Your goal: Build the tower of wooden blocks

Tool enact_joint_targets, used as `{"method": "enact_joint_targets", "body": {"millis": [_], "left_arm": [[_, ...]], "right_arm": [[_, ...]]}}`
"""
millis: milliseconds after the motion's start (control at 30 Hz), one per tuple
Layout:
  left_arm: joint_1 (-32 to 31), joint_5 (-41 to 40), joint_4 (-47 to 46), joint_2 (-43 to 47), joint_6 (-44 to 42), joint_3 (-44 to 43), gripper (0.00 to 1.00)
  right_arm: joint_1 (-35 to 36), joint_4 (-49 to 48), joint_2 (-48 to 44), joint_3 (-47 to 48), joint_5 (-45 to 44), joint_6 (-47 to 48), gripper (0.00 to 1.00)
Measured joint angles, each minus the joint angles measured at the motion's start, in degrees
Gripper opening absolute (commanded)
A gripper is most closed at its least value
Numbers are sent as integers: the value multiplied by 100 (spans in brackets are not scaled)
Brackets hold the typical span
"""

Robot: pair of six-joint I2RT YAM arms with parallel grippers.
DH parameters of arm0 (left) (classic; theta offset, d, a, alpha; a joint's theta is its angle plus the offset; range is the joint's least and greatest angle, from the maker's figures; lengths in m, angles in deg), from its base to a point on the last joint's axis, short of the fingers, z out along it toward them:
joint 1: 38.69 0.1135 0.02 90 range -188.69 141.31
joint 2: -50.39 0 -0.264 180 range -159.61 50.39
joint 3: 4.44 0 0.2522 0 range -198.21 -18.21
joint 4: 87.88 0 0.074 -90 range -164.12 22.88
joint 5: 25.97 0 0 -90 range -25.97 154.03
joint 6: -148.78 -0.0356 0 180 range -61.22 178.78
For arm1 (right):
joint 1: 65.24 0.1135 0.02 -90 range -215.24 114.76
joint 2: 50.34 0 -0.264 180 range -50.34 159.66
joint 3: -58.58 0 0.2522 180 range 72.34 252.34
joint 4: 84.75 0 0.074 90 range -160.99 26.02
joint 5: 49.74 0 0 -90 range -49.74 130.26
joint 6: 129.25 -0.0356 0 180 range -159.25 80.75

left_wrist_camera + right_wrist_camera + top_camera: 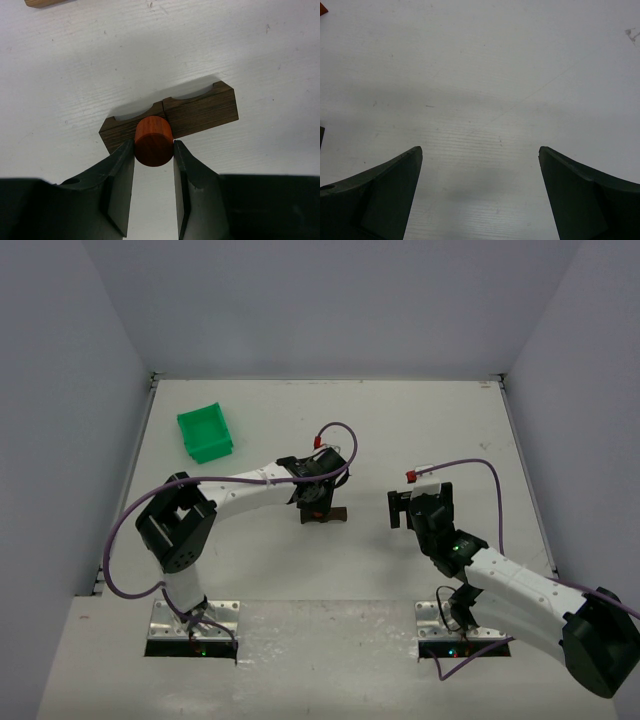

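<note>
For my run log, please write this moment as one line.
left fingers: shut on reddish-orange wooden cylinder | cylinder: at seam of two dark brown notched wooden blocks | right fingers: open, empty

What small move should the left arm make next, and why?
Probably ease the reddish-orange wooden cylinder toward the two dark brown notched wooden blocks and set it on them before opening. The left jaws are shut on it, and it shows in front of the seam between the blocks, not clearly resting on them. The right jaws are open and empty.
</note>
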Motion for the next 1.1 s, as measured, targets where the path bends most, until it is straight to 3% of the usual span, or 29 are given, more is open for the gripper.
{"method": "enact_joint_targets", "body": {"millis": [733, 1100], "left_arm": [[0, 4, -8, 0, -2, 29, 13], [0, 2, -5, 0, 0, 33, 25]], "right_arm": [[-2, 0, -67, 0, -71, 0, 99], [-9, 0, -118, 0, -109, 0, 99]]}}
